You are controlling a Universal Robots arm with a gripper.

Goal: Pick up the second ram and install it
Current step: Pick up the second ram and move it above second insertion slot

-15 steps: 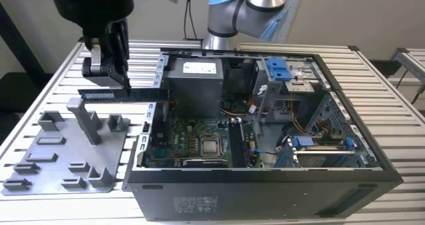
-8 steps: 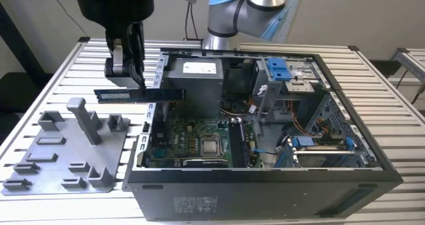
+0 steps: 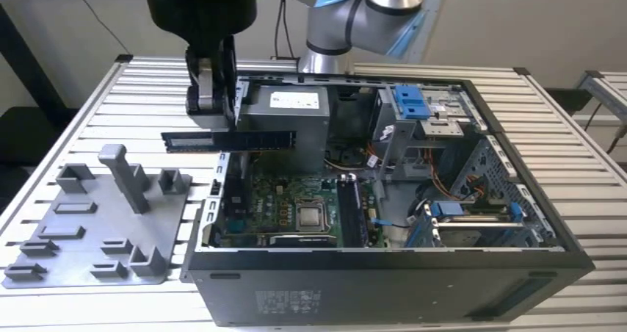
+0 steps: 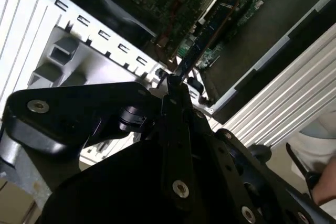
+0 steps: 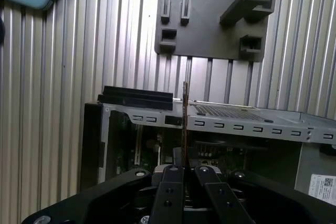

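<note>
Slatted table [image 3: 78, 112] with an open computer case [image 3: 392, 288]; above it the gripper [image 3: 216, 120] holds the second ram [image 3: 230, 139].
A grey holder plate [image 3: 88, 236] lies just beside the case, on the exterior view's left. The gripper's fingers are closed on the ram's upper edge, and the ram hangs level in the air over the case wall on that side, not touching the motherboard [image 3: 284, 200] below.
</note>
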